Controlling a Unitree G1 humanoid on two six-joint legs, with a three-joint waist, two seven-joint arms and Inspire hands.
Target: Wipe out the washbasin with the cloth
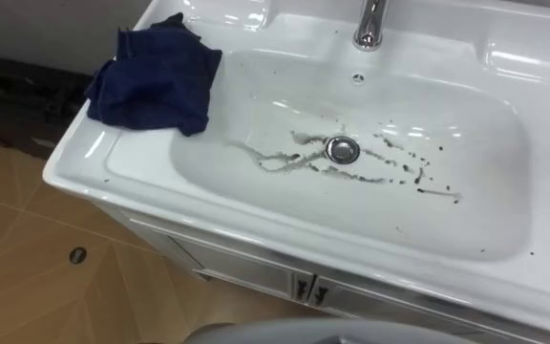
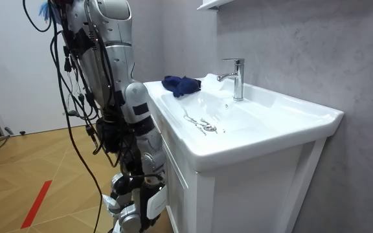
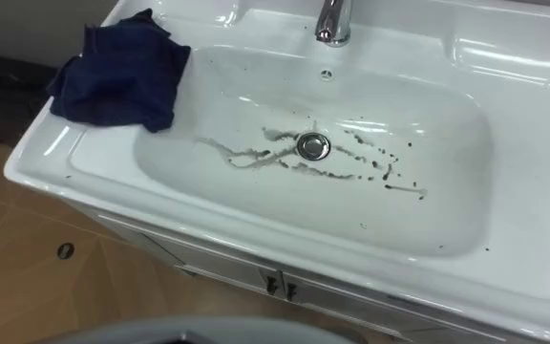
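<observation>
The cloth (image 1: pixel 156 76) lies bunched on the rim at the upper left of the frame, its lower corner hanging over the slope of the basin (image 1: pixel 490 143). It is well apart from the dirt (image 1: pixel 285 158), which runs in dark streaks and specks both ways from the drain (image 1: pixel 343 149), so no wiping looks to have begun. Whether either hand is released or clenched I cannot tell, so the first risk lies in the pick-up. A reach that comes in from the right and low could shove the cloth over the left edge and onto the floor (image 1: pixel 27 277). A pinch on one loose fold could lift a dangling rag that only drags over the streaks. The glazed surface looks slick (bright reflections run all along it), so a light pass would likely smear the streaks rather than lift them, and a hard one might let the cloth slip from under the fingers. The specks at the right of the drain lie farthest from the cloth and are the easiest to miss. The tap (image 1: pixel 371 24) stands at the top centre, where a raised arm sweeping across could knock it. Grit pushed inward may simply end up in the drain.
</observation>
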